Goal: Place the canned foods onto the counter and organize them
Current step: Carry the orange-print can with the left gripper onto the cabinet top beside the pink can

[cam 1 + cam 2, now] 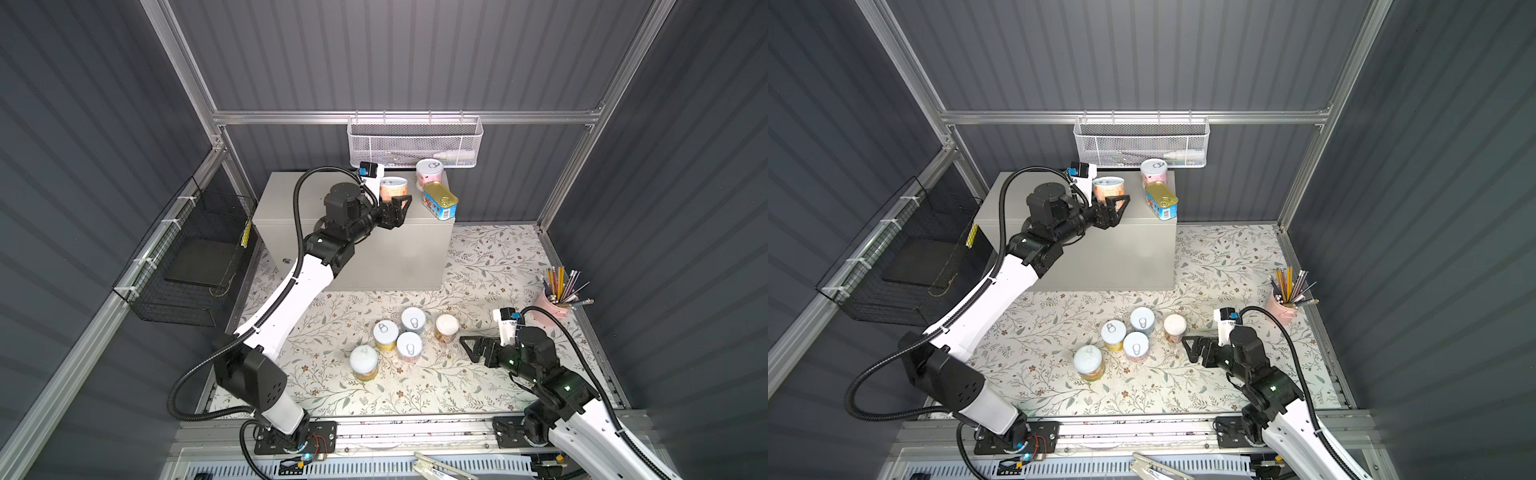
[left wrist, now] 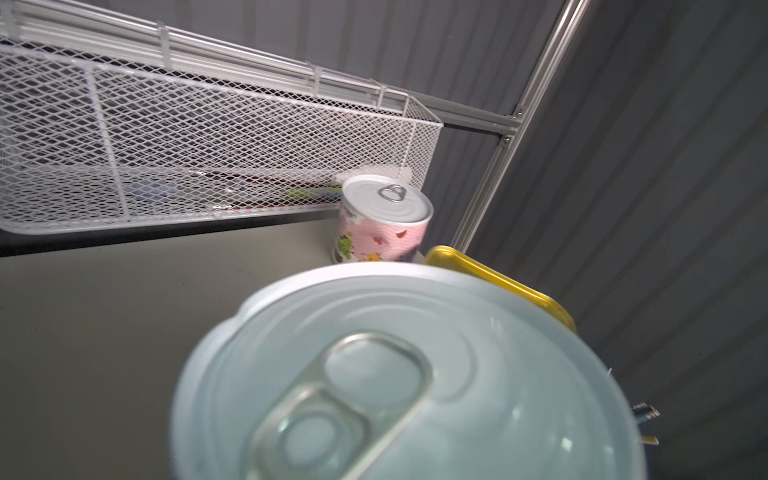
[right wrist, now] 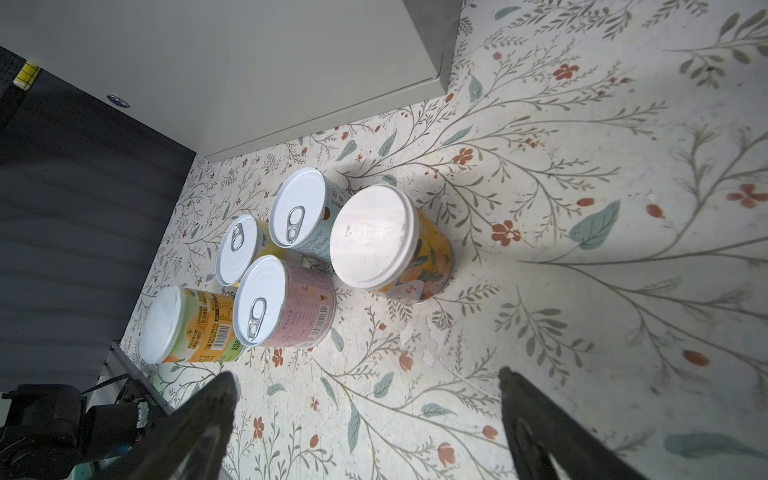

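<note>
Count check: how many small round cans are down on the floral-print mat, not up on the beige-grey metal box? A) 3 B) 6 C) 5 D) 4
C: five stand on the floral-print mat: two white-lidded round cans and three silver pull-tab round cans.

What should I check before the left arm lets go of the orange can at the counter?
1. Grip: the left gripper is closed on the orange can. Ok.
2. Pose: the orange can is upright, lid facing up. Ok.
3. Support: is its base resting on the counter? Cannot tell; the gripper hides the bottom.
4. Spacing: the pink can and the gold-topped tin stand apart from it in both top views. Ok.
5. Other arm: the right gripper is open, low over the mat and short of the five cans waiting there. Ok.
</note>
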Tool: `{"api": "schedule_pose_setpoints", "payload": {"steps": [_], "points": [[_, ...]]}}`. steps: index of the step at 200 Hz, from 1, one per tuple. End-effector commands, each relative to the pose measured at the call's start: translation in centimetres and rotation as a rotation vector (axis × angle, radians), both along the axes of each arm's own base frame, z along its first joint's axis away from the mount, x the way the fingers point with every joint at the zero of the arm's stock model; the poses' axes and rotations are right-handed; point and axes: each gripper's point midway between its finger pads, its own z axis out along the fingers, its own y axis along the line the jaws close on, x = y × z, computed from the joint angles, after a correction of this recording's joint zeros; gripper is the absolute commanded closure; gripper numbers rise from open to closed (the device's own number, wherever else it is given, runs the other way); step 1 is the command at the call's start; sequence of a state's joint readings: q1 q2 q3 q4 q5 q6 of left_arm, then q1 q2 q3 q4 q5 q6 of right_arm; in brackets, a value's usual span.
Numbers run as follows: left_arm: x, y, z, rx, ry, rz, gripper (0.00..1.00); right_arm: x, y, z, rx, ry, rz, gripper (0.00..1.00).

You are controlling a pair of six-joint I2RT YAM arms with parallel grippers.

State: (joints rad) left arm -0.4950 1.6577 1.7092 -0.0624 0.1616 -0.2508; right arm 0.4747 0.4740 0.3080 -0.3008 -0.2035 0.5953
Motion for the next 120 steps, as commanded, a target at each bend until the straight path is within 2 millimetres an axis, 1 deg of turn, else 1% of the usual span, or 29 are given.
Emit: {"api": "schedule_pose_setpoints", "payload": {"steps": [1,3,4,6,7,8,10,11,12,20,22,23,24,25,41,65,84,102,120], "points": [[0.6,0.5,6.0,-0.109,-0.139,-0.016,0.40,0.0,0.6,0.5,0.022,-0.015,0.025,0.01],[1.0,0.5,5.6,-0.105,-0.131,-0.015,0.40,0.0,0.7,0.5,0.022,-0.015,0.028,0.01],[0.9,0.6,6.0,-0.108,-0.139,-0.014,0.40,0.0,0.7,0.5,0.022,-0.015,0.028,0.01],[1.2,0.6,6.0,-0.107,-0.137,-0.012,0.40,0.0,0.7,0.6,0.023,-0.016,0.029,0.01],[1.4,0.6,5.6,-0.103,-0.130,-0.011,0.40,0.0,0.7,0.5,0.023,-0.016,0.029,0.01],[1.3,0.7,6.0,-0.106,-0.138,-0.011,0.40,0.0,0.7,0.5,0.023,-0.015,0.030,0.01],[1.6,0.7,5.9,-0.104,-0.136,-0.008,0.41,0.0,0.7,0.6,0.025,-0.018,0.032,0.01],[1.8,0.7,5.6,-0.100,-0.131,-0.007,0.41,0.0,0.7,0.6,0.023,-0.017,0.032,0.01],[1.8,0.8,6.0,-0.102,-0.138,-0.006,0.41,0.0,0.7,0.6,0.024,-0.018,0.033,0.01],[2.5,0.7,6.1,-0.093,-0.139,-0.011,0.43,0.1,0.7,0.5,0.020,-0.020,0.029,0.01],[2.7,0.6,5.9,-0.089,-0.136,-0.014,0.43,0.1,0.7,0.5,0.019,-0.022,0.029,0.01],[3.0,0.5,5.4,-0.083,-0.127,-0.015,0.43,0.1,0.7,0.5,0.019,-0.022,0.029,0.01],[2.9,0.6,6.0,-0.086,-0.138,-0.017,0.43,0.1,0.6,0.5,0.018,-0.023,0.027,0.01],[2.9,0.6,6.0,-0.084,-0.138,-0.019,0.43,0.2,0.6,0.5,0.018,-0.024,0.026,0.01],[4.2,0.0,5.7,-0.048,-0.138,-0.031,0.42,0.3,0.5,0.0,0.017,-0.021,0.011,0.01],[5.8,-0.6,5.1,-0.033,-0.135,-0.032,0.41,0.3,0.8,-0.5,0.040,-0.006,0.015,0.01],[6.7,-1.0,4.6,-0.021,-0.130,-0.037,0.41,0.3,0.8,-1.1,0.042,0.009,0.012,0.01],[7.1,-1.4,4.4,-0.013,-0.138,-0.047,0.42,0.2,0.7,-1.5,0.037,0.018,0.008,0.01],[7.6,-1.7,4.1,-0.008,-0.129,-0.054,0.39,0.2,0.6,-1.8,0.033,0.021,0.002,0.01]]}}
